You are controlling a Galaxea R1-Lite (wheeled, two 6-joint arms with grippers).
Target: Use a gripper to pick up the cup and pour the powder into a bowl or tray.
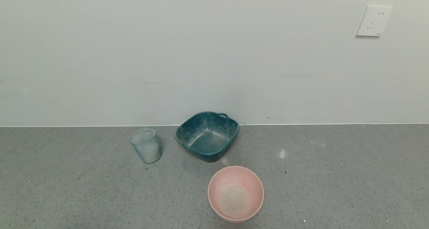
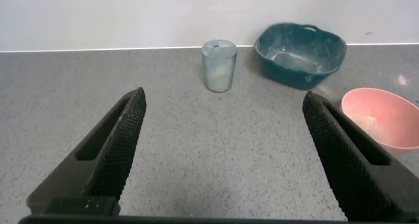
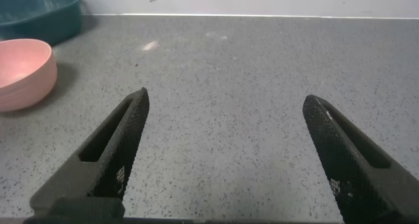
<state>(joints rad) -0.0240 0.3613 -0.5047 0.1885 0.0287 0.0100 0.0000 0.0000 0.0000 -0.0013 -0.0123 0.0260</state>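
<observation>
Nearest the head camera sits the pink bowl (image 1: 235, 192), with pale grainy powder (image 1: 233, 198) on its bottom. Beyond it, against the wall, rests a dark teal tray (image 1: 207, 135) with dusty streaks inside. Left of the tray stands the ribbed translucent cup (image 1: 146, 145), upright; its contents cannot be made out. Both arms hang back near the robot: the left gripper (image 2: 222, 152) and right gripper (image 3: 226, 152) are spread wide, holding nothing, above the speckled grey counter (image 1: 335, 175).
</observation>
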